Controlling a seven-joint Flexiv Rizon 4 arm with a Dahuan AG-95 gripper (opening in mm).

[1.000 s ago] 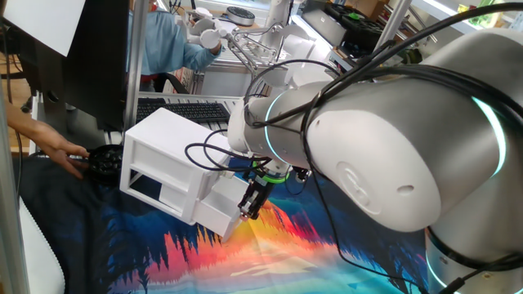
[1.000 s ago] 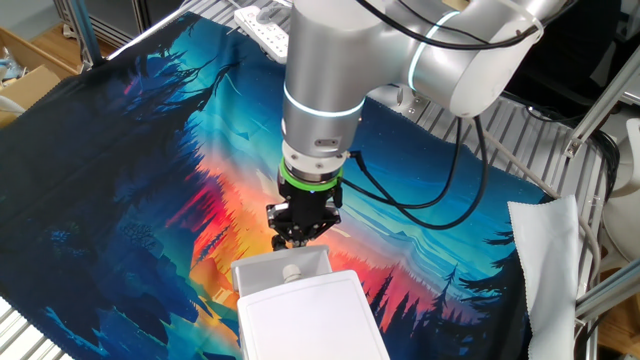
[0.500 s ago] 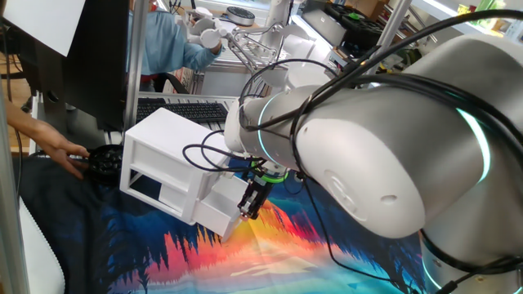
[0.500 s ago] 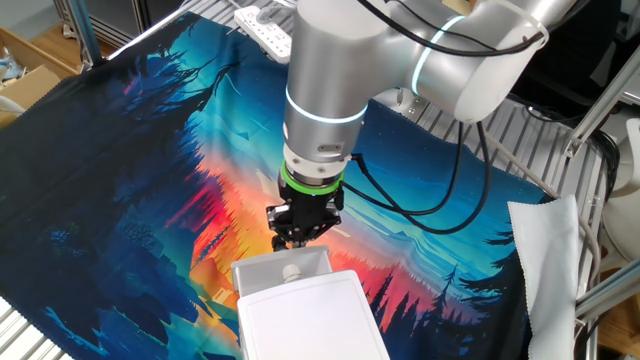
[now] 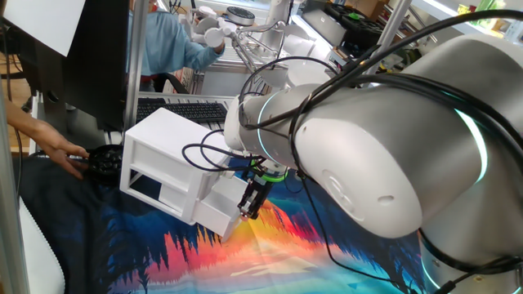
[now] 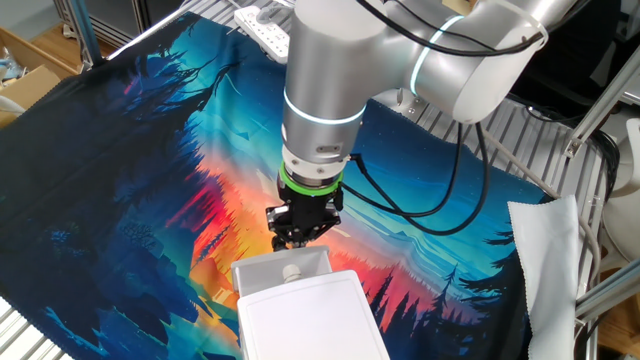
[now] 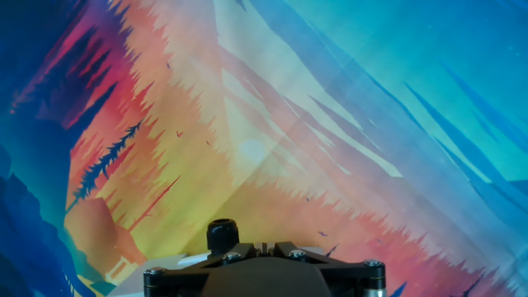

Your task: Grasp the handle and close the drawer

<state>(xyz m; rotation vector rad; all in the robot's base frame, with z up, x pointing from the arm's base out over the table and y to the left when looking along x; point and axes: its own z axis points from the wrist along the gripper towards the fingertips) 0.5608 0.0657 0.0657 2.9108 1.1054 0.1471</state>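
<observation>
The handle (image 7: 222, 234), a tiny dark knob, shows in the hand view just above the black body of the hand (image 6: 296, 240), right at its fingers; whether they pinch it or only press beside it cannot be told from any view, though the fingers themselves have been told to close fully. The drawer (image 5: 221, 204) that carries the knob is the bottom one of a small white two-drawer cabinet (image 5: 163, 139), and it stands pulled partway out of the cabinet's front. From above, the drawer's open white box (image 6: 283, 272) sticks out past the cabinet top, with a paler knob (image 6: 292, 272) of the top drawer visible just over it. The hand points straight down at the drawer's front edge, directly before the cabinet. The cabinet sits on a worktop covered by a bright cloth (image 6: 150, 150) printed with a sunset forest scene. Behind the cabinet lie a black keyboard (image 5: 184, 110), and beside it a person's hand (image 5: 61, 153) on a dark round object (image 5: 105, 161).
</observation>
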